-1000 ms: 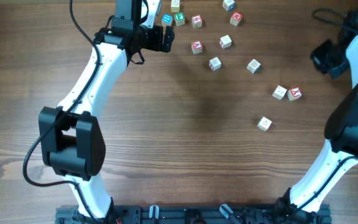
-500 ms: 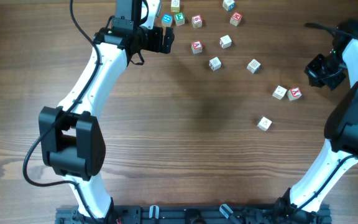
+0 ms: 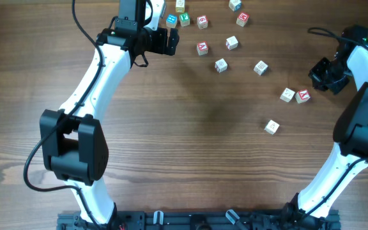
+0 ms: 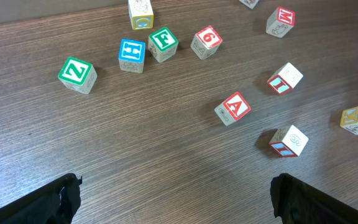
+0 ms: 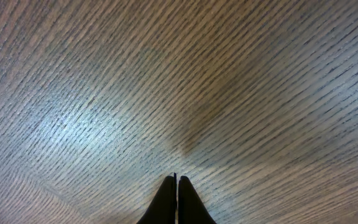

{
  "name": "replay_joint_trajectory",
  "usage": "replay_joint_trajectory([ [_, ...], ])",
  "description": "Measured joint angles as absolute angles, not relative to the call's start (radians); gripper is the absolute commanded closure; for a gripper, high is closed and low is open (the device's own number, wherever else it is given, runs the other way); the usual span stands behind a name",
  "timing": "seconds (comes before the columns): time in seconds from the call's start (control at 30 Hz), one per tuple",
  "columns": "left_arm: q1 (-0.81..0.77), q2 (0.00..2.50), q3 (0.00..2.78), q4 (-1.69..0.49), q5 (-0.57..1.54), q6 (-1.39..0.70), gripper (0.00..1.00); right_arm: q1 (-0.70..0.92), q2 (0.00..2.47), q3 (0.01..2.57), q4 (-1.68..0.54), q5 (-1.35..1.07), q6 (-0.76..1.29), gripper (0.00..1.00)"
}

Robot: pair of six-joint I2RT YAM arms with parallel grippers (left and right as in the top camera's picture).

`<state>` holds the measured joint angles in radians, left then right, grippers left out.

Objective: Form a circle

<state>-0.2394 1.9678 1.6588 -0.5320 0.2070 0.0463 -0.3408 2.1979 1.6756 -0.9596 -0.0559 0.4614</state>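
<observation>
Several small wooden letter cubes lie scattered across the far half of the table, forming no circle. In the overhead view a red-faced A cube (image 3: pixel 202 48) lies just right of my left gripper (image 3: pixel 175 39), which stands open and empty. The left wrist view shows a green Z cube (image 4: pixel 77 74), a blue H cube (image 4: pixel 132 55), a green F cube (image 4: pixel 163 43) and the red A cube (image 4: pixel 233 108) ahead of the wide-apart left gripper (image 4: pixel 176 202). My right gripper (image 3: pixel 318 73) is shut on nothing, right of a red-faced cube (image 3: pixel 303 96) and a pale cube (image 3: pixel 287 95). The right gripper (image 5: pixel 177 179) faces only bare wood.
A lone cube (image 3: pixel 272 127) sits nearer the middle right. More cubes (image 3: pixel 242 19) lie at the far edge of the wooden table (image 3: pixel 190 160). A black cable (image 3: pixel 324 30) loops off the right arm.
My right gripper has swung left and nearer, closer to the pair of cubes at the right, staying shut. The left arm and the cubes have not moved.
</observation>
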Motion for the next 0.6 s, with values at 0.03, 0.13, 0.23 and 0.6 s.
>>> replay_joint_trajectory([
  [0.03,-0.239,1.968,1.659,-0.532,0.207,0.046,0.0,-0.341,2.197,1.676,-0.961,-0.064,0.461,0.96],
  [0.13,-0.239,1.968,1.659,-0.532,0.207,0.046,0.0,-0.341,2.198,1.676,-0.984,-0.104,0.458,0.96],
  [0.23,-0.239,1.968,1.659,-0.532,0.207,0.046,0.0,-0.341,2.198,1.676,-1.003,-0.126,0.458,0.96],
  [0.6,-0.239,1.968,1.659,-0.532,0.207,0.046,0.0,-0.341,2.198,1.676,-1.023,-0.16,0.458,0.96],
])
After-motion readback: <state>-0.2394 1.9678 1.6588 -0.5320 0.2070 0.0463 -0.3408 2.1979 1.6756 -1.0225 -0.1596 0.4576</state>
